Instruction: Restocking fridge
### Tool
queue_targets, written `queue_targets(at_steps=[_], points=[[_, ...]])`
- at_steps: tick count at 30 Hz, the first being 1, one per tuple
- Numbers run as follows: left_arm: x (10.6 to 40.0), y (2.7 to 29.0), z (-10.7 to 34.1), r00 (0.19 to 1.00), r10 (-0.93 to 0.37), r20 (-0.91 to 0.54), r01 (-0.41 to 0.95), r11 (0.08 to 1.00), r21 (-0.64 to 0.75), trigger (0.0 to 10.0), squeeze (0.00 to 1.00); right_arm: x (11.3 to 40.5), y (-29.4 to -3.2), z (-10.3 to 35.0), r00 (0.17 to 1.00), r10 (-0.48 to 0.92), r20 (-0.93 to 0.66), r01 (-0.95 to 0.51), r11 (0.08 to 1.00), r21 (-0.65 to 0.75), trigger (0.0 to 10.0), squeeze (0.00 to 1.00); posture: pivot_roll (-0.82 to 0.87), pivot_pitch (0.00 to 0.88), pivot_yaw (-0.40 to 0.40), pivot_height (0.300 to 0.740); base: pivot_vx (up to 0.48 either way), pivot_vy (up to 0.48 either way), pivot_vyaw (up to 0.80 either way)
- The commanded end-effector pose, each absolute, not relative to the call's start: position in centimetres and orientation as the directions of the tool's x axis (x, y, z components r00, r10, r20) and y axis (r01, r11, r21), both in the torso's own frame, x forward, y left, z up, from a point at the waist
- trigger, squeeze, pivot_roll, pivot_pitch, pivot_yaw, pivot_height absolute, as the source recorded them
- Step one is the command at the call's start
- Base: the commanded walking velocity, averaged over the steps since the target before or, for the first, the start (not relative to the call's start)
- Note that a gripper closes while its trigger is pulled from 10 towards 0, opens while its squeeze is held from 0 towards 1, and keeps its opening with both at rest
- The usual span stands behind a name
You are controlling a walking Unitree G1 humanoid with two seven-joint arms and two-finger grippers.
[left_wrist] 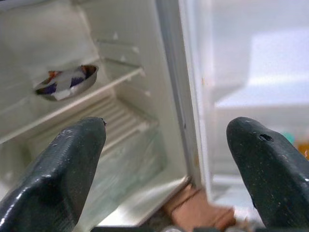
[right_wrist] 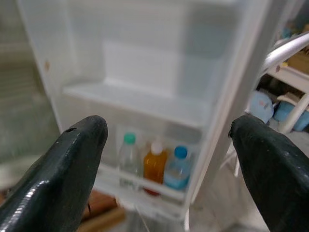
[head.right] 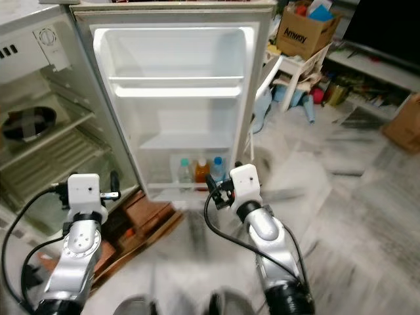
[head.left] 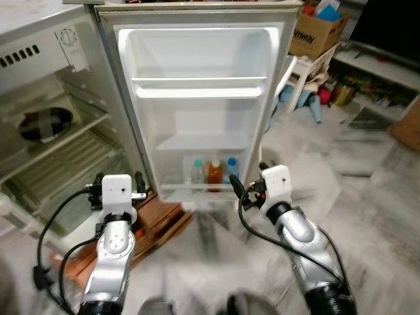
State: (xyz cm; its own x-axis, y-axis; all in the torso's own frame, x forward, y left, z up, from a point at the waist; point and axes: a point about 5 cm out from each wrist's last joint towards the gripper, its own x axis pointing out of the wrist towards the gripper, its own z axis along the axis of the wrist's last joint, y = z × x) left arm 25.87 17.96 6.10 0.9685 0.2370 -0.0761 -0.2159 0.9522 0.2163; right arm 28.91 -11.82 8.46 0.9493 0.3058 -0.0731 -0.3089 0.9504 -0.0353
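Note:
The fridge stands open, and its white door [head.left: 200, 111] faces me. In the door's bottom shelf stand three bottles: a clear one with a green cap [right_wrist: 128, 159], an orange one [right_wrist: 154, 166] and a blue one [right_wrist: 176, 169]. The door's upper shelves hold nothing. My left gripper [head.left: 119, 184] is raised before the fridge body's lower edge, open and empty. Just in front of the bottle shelf, my right gripper [head.left: 252, 180] is also open and empty.
A metal bowl [head.left: 44, 123] sits on a wire shelf inside the fridge body at left. Brown boards [head.left: 157, 213] lie on the floor under the door. A cardboard box [head.left: 315, 33] on a white stool, clutter and another box [head.left: 408, 125] are at the right.

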Motion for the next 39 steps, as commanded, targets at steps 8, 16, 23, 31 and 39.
queue_targets(at_steps=[8,16,23,31,39], points=[[26.7,16.8,6.1,0.978,0.190,-0.085,-0.169,0.963,0.210,10.0,0.00,28.9,-13.7,8.4,0.974,0.217,-0.064,-0.218,0.976,-0.019,10.0,0.00,0.06,0.058,0.018,0.740,0.000,-0.409,0.00],[27.0,16.8,6.0,0.979,0.186,-0.082,-0.165,0.963,0.213,10.0,0.00,29.5,-14.0,9.0,0.985,0.170,-0.029,-0.171,0.984,-0.052,10.0,0.00,0.07,0.051,0.015,0.740,0.000,-0.375,0.00],[27.0,16.7,6.0,0.980,0.184,-0.081,-0.162,0.961,0.226,10.0,0.00,29.8,-13.6,9.7,0.979,0.202,0.010,-0.201,0.977,-0.073,10.0,0.00,0.07,0.049,0.012,0.740,0.000,-0.301,0.00],[27.0,16.7,5.9,0.979,0.186,-0.085,-0.161,0.957,0.240,10.0,0.00,29.8,-13.3,10.0,0.970,0.240,0.032,-0.237,0.968,-0.083,10.0,0.00,0.07,0.047,0.008,0.740,0.000,-0.307,0.65],[27.1,16.7,6.1,0.986,0.151,-0.066,-0.131,0.963,0.236,10.0,0.00,29.8,-12.7,10.3,0.958,0.278,0.062,-0.270,0.956,-0.118,10.0,0.00,0.07,0.050,0.005,0.740,0.170,-0.326,0.62]])
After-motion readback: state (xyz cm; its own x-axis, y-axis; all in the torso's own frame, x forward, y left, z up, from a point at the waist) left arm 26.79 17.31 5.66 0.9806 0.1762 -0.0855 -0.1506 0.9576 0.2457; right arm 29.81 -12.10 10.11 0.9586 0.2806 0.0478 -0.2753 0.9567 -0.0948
